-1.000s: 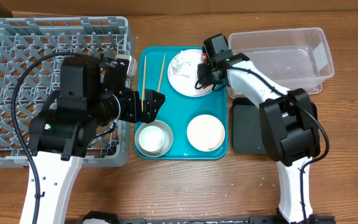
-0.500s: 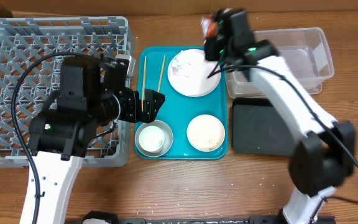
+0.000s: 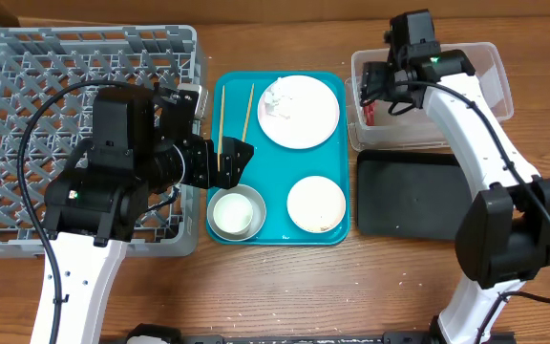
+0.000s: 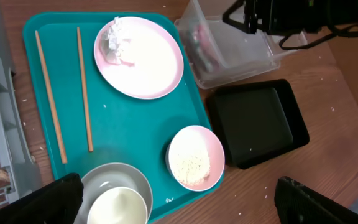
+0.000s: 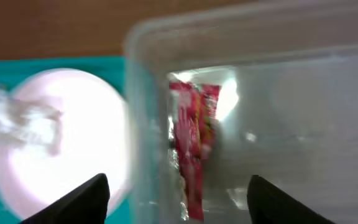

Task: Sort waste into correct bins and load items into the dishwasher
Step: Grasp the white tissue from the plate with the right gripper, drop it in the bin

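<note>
The red snack wrapper (image 5: 191, 143) lies loose at the left end of the clear tub (image 3: 466, 91), directly below my open right gripper (image 3: 378, 93). That gripper (image 5: 179, 205) holds nothing. On the large white plate (image 3: 306, 117) sits the crumpled tissue (image 3: 277, 96). Two chopsticks (image 4: 50, 96) lie on the left of the teal tray (image 3: 280, 162). A white cup (image 4: 118, 205) stands inside the steel bowl (image 4: 110, 177), beside the small white bowl (image 4: 195, 157) of rice. My left gripper (image 4: 179, 202) hangs wide open above the cup and bowl, empty. It (image 3: 229, 158) is at the tray's left edge.
The grey dish rack (image 3: 27, 96) fills the left of the table, partly under my left arm. The flat black tray (image 3: 413, 191) lies just in front of the clear tub. A few rice grains dot the wood near the teal tray.
My right gripper rose from the plate with the red wrapper, swung right over the clear tub and opened. The wrapper now lies in the tub. The left arm has not moved.
</note>
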